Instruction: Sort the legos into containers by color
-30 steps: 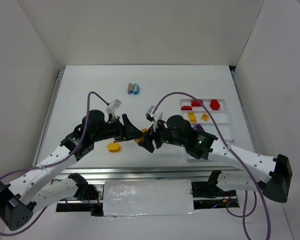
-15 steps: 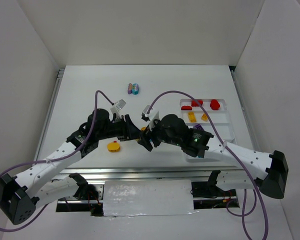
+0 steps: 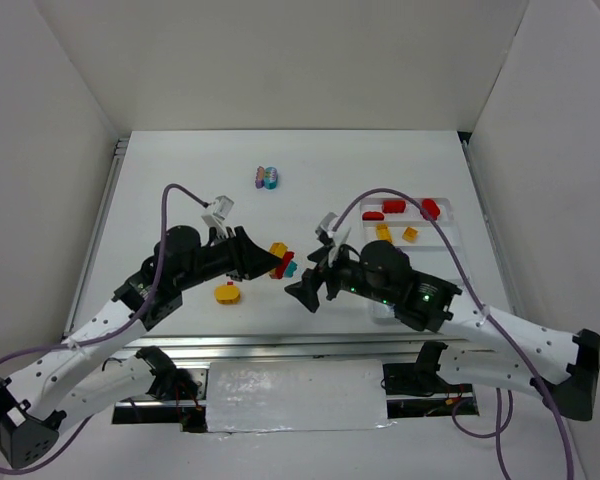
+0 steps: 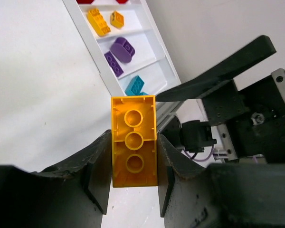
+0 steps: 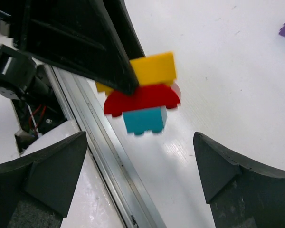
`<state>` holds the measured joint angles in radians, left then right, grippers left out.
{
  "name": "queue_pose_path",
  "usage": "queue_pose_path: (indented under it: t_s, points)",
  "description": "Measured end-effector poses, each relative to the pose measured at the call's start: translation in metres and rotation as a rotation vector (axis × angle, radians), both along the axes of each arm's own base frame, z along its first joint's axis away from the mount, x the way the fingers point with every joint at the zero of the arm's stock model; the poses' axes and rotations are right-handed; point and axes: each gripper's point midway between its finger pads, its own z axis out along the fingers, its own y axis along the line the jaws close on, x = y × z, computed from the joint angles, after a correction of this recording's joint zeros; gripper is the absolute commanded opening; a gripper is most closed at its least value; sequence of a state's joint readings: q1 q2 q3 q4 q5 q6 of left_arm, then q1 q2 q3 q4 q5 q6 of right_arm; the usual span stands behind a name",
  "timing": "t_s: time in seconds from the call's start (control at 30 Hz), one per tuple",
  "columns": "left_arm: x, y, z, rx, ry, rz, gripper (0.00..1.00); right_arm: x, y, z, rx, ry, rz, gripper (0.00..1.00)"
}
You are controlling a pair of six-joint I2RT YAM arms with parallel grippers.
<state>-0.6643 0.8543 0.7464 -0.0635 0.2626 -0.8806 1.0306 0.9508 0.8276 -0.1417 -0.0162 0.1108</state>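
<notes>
My left gripper (image 3: 277, 262) is shut on a cluster of legos (image 3: 281, 259), held above the table. The cluster is a yellow brick (image 4: 133, 152) between the fingers, with a red piece (image 5: 142, 99) and a teal brick (image 5: 143, 119) stuck beneath it. My right gripper (image 3: 310, 285) stands open just right of the cluster, its jaws wide and empty (image 5: 140, 166). The white tray of containers (image 3: 458, 240) at the right holds red legos (image 3: 430, 208) and yellow legos (image 3: 385, 233). The left wrist view also shows purple (image 4: 122, 49) and teal (image 4: 134, 85) ones.
A loose yellow piece (image 3: 227, 292) lies on the table under the left arm. A purple and teal cluster (image 3: 268, 177) sits further back at the middle. The table's metal front edge (image 5: 109, 175) runs under the right gripper.
The left gripper shut on the cluster that the right gripper held. The right gripper then opened wide and drew back to the right. The left arm rose slightly with the cluster.
</notes>
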Motion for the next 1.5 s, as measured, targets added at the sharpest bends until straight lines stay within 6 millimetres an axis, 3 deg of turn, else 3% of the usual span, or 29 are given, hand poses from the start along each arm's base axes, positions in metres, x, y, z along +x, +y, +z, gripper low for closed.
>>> queue_pose_path:
  t_s: [0.2,0.27,0.33,0.4,0.57,0.67,0.97,1.13,1.37,1.43,1.5]
  points:
    - [0.004,0.009,0.009,0.018,-0.072,0.038,0.00,-0.005,-0.052,0.036,0.217,-0.008,-0.072,1.00]
    - [0.003,0.010,0.012,0.020,-0.097,0.032,0.00,-0.007,-0.063,0.044,0.292,0.003,-0.092,1.00]
    - [0.001,0.009,0.020,-0.001,-0.126,0.021,0.00,-0.010,-0.067,0.053,0.374,0.033,-0.105,0.94]
    - [-0.003,0.008,0.030,-0.033,-0.167,0.004,0.00,-0.011,-0.062,0.055,0.426,0.087,-0.101,0.81]
    - [-0.017,0.004,0.051,-0.116,-0.273,-0.073,0.00,-0.016,-0.028,0.037,0.488,0.254,0.010,0.75]
    - [-0.026,-0.002,0.059,-0.151,-0.308,-0.137,0.00,-0.023,-0.018,0.022,0.479,0.317,0.066,0.75]
    - [-0.051,-0.010,0.077,-0.217,-0.389,-0.290,0.00,-0.053,-0.011,0.063,0.575,0.220,0.294,0.62]
    - [-0.057,-0.013,0.082,-0.243,-0.415,-0.336,0.00,-0.058,-0.011,0.069,0.585,0.201,0.329,0.53]
    - [-0.064,-0.017,0.079,-0.261,-0.417,-0.389,0.00,-0.057,-0.007,0.070,0.591,0.192,0.347,0.48]
    - [-0.065,-0.018,0.077,-0.261,-0.414,-0.401,0.00,-0.057,-0.006,0.070,0.592,0.188,0.349,0.41]
    - [-0.067,-0.018,0.078,-0.263,-0.423,-0.412,0.00,-0.058,-0.006,0.070,0.593,0.198,0.355,0.25]
